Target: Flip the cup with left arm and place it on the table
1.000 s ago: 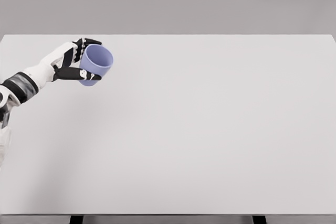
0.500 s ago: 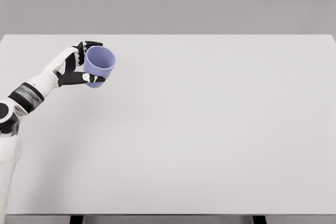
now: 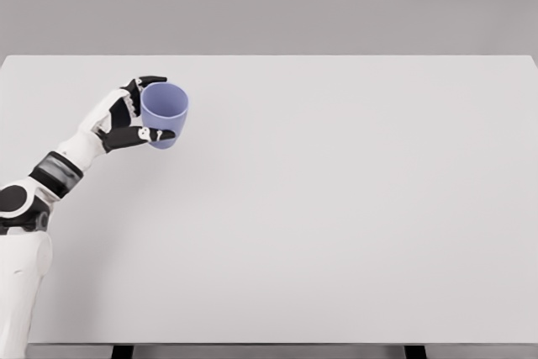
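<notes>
Left hand [image 3: 133, 115]: mine, coming in from the lower left, wrapped around the cup; 1 dark finger curls over the far side of the rim and the thumb crosses the near wall, so the grip is closed on the cup and nothing else.

Cup [image 3: 164, 113]: lavender, no handle that I can see, sitting in my left hand over the left part of the worktop [image 3: 336, 208], toward its far edge.

Cup attitude: mouth up and tipped slightly toward the camera, so the inside of the wall shows; close to upright, leaning a little.

Contact with worktop: I cannot tell for certain whether the base touches the surface; it looks low and close, with the bottom edge partly behind my thumb.

Right hand: not in view.

Done, as I judge it: the flip itself looks essentially complete, since the opening faces up and I have the cup under control.

Left to do, as I judge it: 3 things: level out the last bit of lean, settle the base flat on the worktop, then open my fingers and draw the hand clear without nudging the cup.

Risk I see: letting go while it leans could let the cup rock or tip, so the base should sit fully flat first.
</notes>
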